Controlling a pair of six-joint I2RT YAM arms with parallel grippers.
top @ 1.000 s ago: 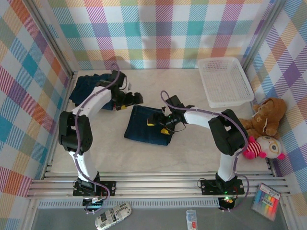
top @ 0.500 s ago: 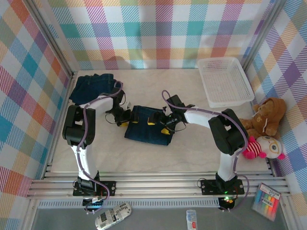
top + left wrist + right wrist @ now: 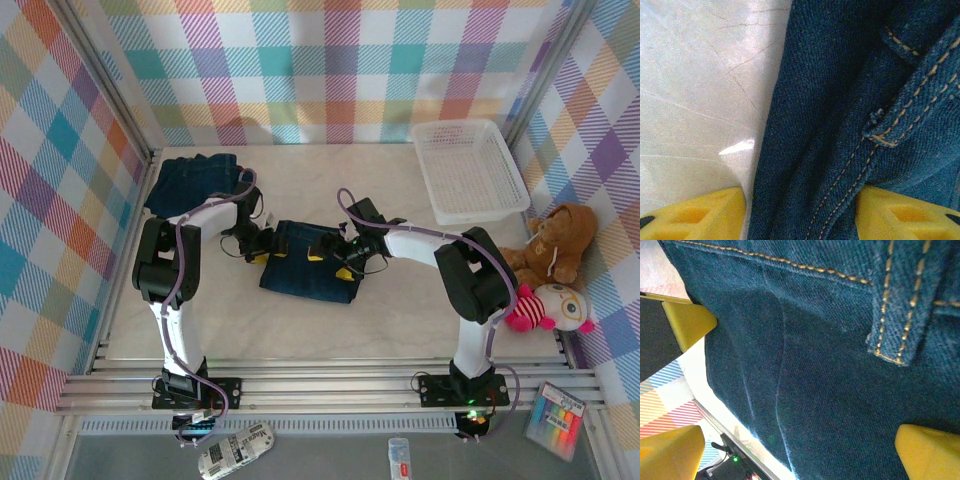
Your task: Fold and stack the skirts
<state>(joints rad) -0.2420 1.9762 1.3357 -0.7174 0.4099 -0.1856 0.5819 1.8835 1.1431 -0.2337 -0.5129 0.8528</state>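
I note one skirt [image 3: 190, 180] lying far left and a second skirt [image 3: 310, 268] mid-fold. The left gripper [image 3: 800, 220] straddles its edge, grip unclear. The right gripper [image 3: 340, 262] is wide open.

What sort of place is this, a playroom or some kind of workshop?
Probably a robot test booth, not a home. A left arm and right arm are bolted beside a table, plaid walls box it in, and a skirt and basket lie there as props.

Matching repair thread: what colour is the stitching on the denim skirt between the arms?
Orange stitching on the blue denim skirt, clearest in the left wrist view.
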